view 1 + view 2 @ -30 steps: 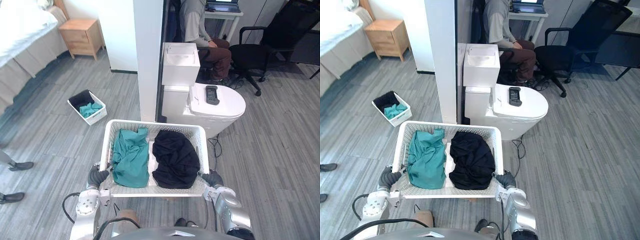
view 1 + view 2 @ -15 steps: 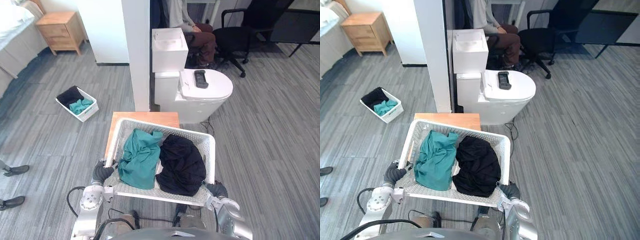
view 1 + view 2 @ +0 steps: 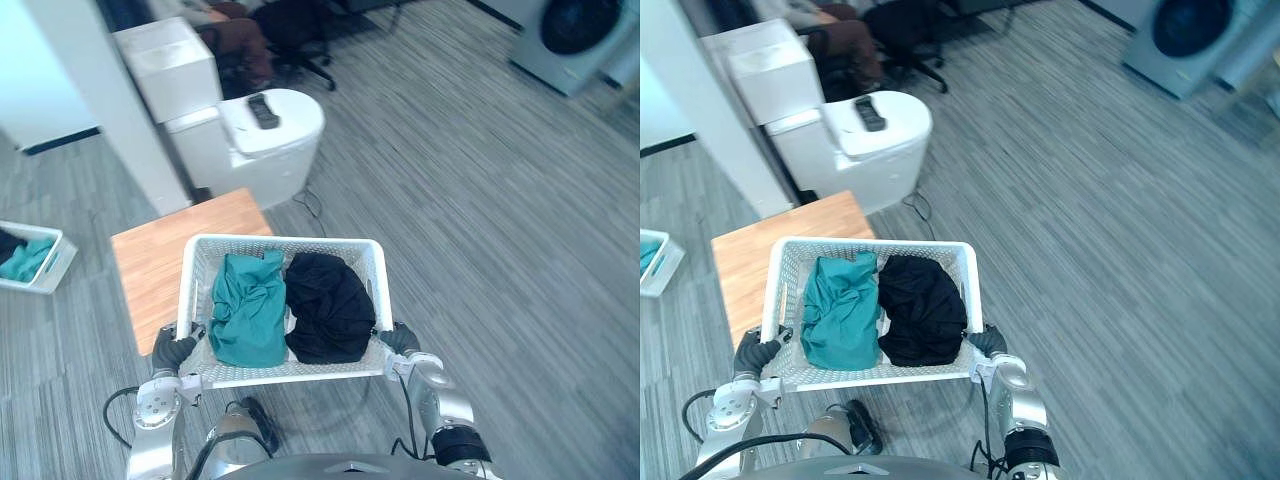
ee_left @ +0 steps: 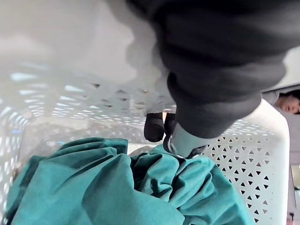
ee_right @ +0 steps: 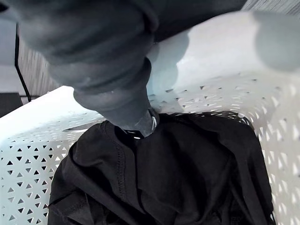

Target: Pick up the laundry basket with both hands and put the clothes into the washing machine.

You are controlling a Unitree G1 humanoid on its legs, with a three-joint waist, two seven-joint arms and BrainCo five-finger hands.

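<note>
Basket point(image 3: 283, 241), white perforated plastic

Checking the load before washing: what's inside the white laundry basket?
Inside the laundry basket lie a bunched teal garment on the robot's left and a bunched black garment on its right, side by side. Anything beneath them is covered, so I cannot tell.

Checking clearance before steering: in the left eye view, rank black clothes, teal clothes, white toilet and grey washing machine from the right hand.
1. Black clothes, right half of white laundry basket, beside the right hand.
2. Teal clothes, left half.
3. White toilet, ahead left.
4. Grey washing machine, far right.
</note>
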